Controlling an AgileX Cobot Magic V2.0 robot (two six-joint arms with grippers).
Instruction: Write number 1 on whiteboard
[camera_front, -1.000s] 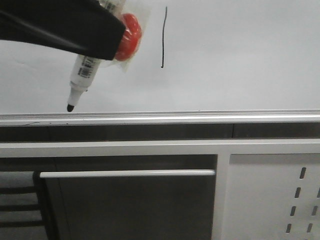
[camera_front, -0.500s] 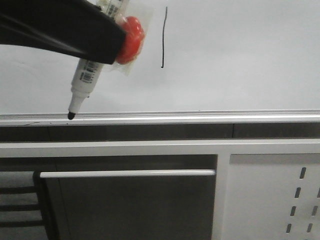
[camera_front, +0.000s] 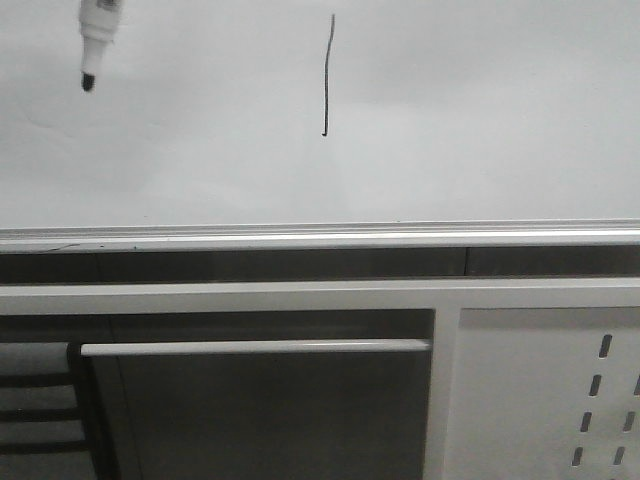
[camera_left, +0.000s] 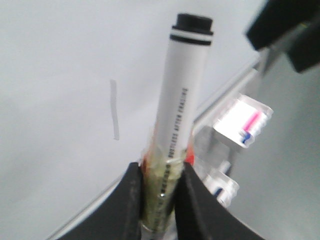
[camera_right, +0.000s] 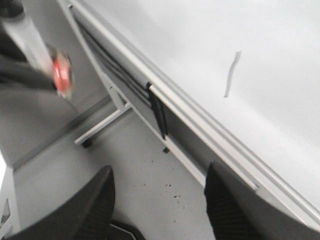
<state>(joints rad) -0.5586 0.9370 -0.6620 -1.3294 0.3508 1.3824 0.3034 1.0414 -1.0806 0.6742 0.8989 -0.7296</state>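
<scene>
So the whiteboard takes up the whole upper part of the front view, pale grey-white and glossy, with its silver frame rail running along the bottom edge. Below that there's a dark recess with a white horizontal bar, and off toward the lower right a white perforated panel.

The number 1 is on the board, a thin black stroke, slightly wavy, roughly vertical, sitting near the top edge and about midway across the board as seen. It's well above the frame rail. Both wrist cams catch it too, but blurry and greyish.

The marker pen only pokes into the front view at the board's top left corner, tip down, well apart from the stroke. Can't tell whether the tip touches the board or not.

Left gripper is clamped tight around the marker body, black fingers on either side of it, cap end sticking up past them.

Right gripper has its jaws spread wide with nothing between them, just floor and the board's stand showing through the gap.
</scene>
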